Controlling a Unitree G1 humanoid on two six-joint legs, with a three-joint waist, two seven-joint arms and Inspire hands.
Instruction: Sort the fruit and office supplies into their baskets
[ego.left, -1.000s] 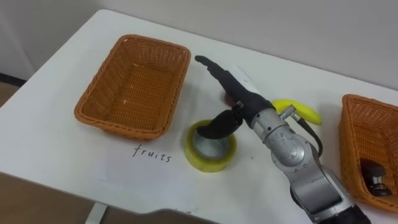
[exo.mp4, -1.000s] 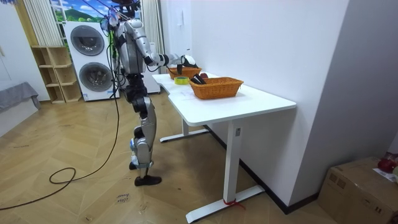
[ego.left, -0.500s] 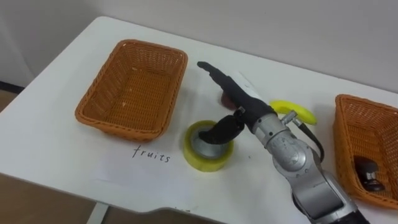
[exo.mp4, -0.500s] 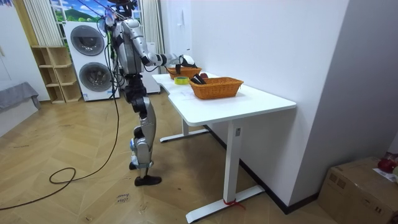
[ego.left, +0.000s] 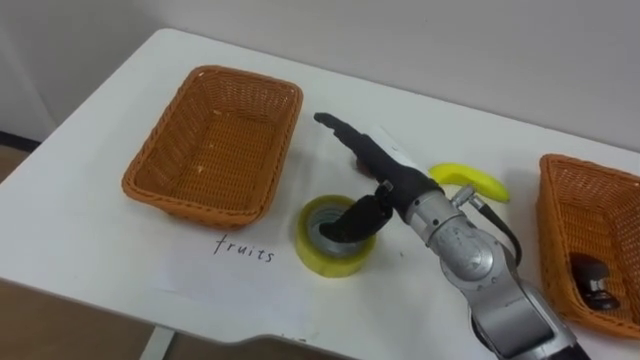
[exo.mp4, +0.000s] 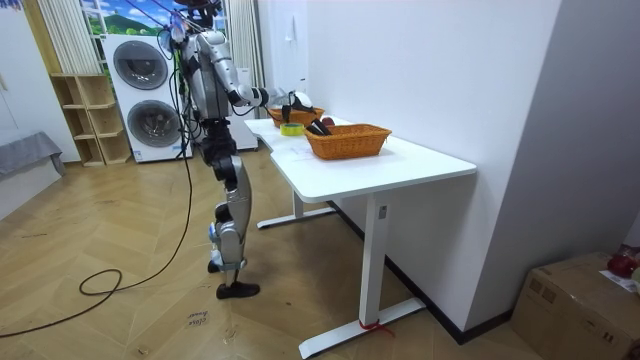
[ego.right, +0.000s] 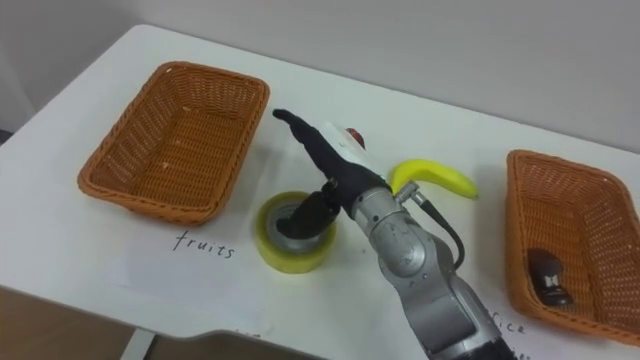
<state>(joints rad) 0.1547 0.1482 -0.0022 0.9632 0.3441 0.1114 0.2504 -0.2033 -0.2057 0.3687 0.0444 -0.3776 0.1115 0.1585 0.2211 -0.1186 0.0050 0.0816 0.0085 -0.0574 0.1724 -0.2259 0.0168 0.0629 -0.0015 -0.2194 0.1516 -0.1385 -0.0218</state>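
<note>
The step in hand is picking up the small red apple behind the yellow tape roll (ego.left: 328, 262), an office supply lying flat on the white worktop (ego.left: 90, 250) just in front of the near right corner of the empty wicker basket (ego.left: 215, 140). The right hand (ego.left: 385, 178) hovers over the roll. Its fingers (ego.left: 340, 125) stretch straight out past the roll's far edge, and the thumb (ego.left: 345, 222) dips into the open core. Nothing is pinched, so the apple is not yet gripped.

By my reading, the next move is to curl the fingers around the apple against the thumb. Then the hand lifts the apple and carries it across to the empty wicker basket. The second wicker basket (ego.left: 560, 215) at the worktop's right end already holds a small dark item (ego.left: 592, 278), which looks like another office piece, though it is too small to name.

A banana (ego.left: 478, 180) lies just beside the wrist, between the roll and the right-hand basket, so a low sweep could knock it; lifting clear first seems wise. The apple sits mostly hidden behind the hand. A handwritten label (ego.left: 243, 248) lies in front of the empty basket, close to the roll. In the room view the robot stands at the long front side of the worktop, reaching over it.
</note>
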